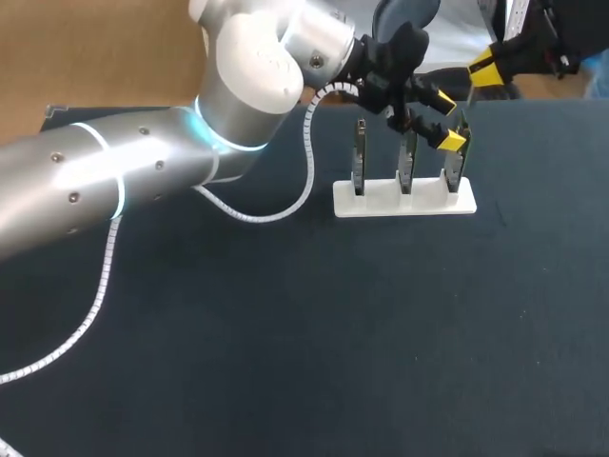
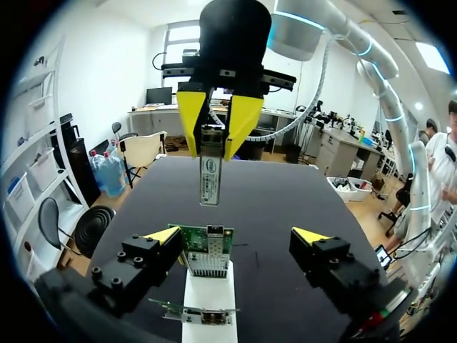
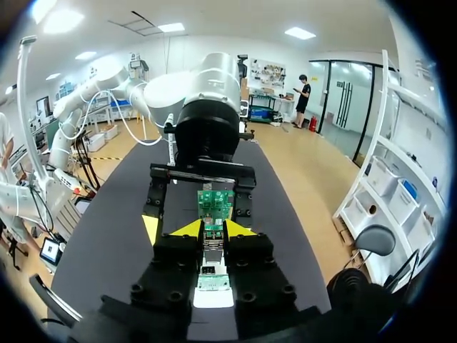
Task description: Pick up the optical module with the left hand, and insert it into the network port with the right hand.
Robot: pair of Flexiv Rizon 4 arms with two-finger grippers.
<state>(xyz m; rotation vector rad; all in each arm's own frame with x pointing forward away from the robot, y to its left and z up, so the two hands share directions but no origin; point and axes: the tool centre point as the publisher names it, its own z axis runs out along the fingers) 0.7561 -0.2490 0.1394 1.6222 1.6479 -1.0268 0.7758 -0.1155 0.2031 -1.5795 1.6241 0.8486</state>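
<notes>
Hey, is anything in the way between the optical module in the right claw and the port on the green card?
Nothing visible. The optical module hangs from the right claw, with a clear gap to the port on the green card. The left claw is open, one finger on each side of the card, not across the port.

boards (image 1: 406, 162) standing in stand (image 1: 404, 202) on table (image 1: 285, 333) | left gripper (image 1: 449, 121) straddling the rightmost | right gripper (image 2: 216, 132) holding module (image 2: 208, 179) beyond it

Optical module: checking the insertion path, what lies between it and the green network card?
Nothing: in the left wrist view, the gap between optical module and network card is bare.
</notes>
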